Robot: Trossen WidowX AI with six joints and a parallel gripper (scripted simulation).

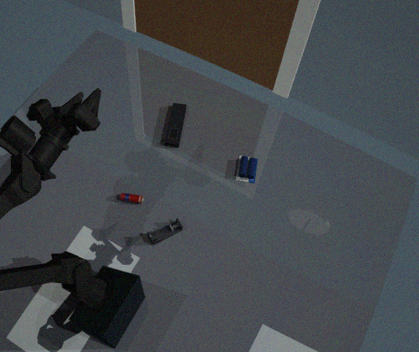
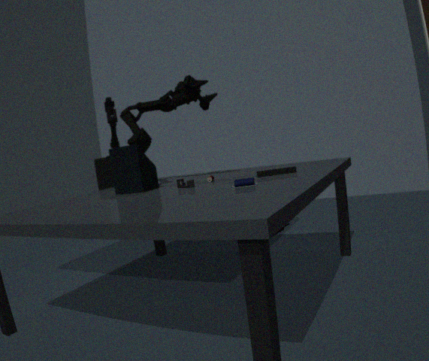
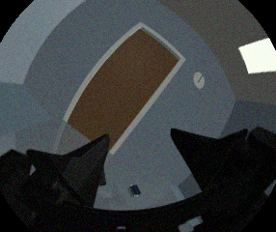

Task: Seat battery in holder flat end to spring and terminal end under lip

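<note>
- I had the claw spread wide and empty, raised at upper left, ready for a pick.
- The battery lay on the desk, left of centre, just above the holder.

Raised arm, tool wide open, empty
</note>
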